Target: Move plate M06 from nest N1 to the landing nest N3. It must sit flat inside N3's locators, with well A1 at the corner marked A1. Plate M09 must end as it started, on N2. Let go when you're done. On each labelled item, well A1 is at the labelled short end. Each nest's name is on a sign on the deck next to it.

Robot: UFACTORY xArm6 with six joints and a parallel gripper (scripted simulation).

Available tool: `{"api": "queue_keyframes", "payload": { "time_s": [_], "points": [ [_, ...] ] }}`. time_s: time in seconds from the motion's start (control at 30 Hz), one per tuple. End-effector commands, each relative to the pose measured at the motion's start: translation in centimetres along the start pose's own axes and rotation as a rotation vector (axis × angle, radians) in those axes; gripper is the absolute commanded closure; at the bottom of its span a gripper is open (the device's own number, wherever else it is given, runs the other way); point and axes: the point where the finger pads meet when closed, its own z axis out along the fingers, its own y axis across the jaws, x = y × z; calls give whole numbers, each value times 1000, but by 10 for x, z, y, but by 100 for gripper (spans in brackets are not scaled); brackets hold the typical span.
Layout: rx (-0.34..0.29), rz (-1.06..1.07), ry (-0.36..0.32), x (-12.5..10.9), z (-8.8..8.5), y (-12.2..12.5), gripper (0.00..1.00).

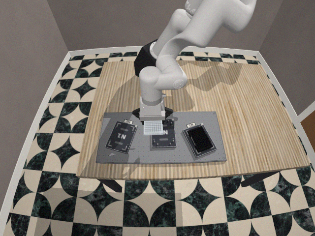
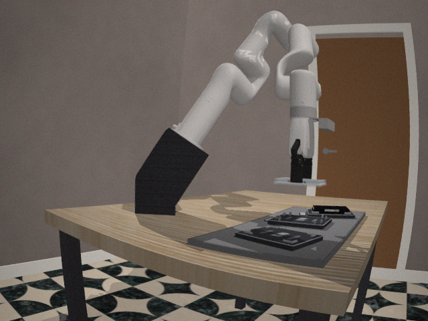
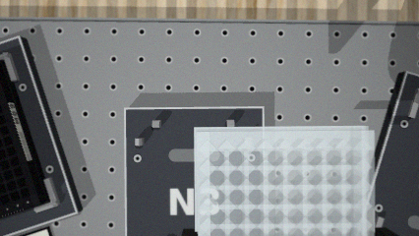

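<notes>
My gripper point(image 2: 299, 176) is shut on the clear well plate M06 point(image 1: 153, 127) and holds it level, well above the deck. The plate hangs over the left far part of the middle nest N3 point(image 1: 164, 137), offset towards the empty left nest N1 point(image 1: 121, 137). In the wrist view the clear plate point(image 3: 282, 182) covers the right half of nest N3 point(image 3: 167, 172), whose name is partly hidden. The black plate M09 point(image 1: 200, 139) sits in the right nest N2, also seen in the wrist view point(image 3: 15, 147). The fingertips are hidden in the top view.
All three nests stand on a grey perforated deck point(image 1: 160, 152) on a wooden table. Small name signs point(image 1: 190, 125) sit at the nests' far ends. The arm's black base point(image 2: 166, 172) stands at the back. A door point(image 2: 362, 138) is behind the table.
</notes>
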Motion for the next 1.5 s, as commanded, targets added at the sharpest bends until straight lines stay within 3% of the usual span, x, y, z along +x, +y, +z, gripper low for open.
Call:
{"api": "queue_keyframes", "payload": {
  "time_s": [0.0, 0.2, 1.03, 1.47],
  "points": [
    [-6, 1, 2, 0, -2, -20, 100],
    [-6, 1, 3, -2, -1, -50, 100],
    [-6, 1, 3, -2, -1, -50, 100],
    [-5, 1, 2, -2, 20, -50, 100]
  ]
}}
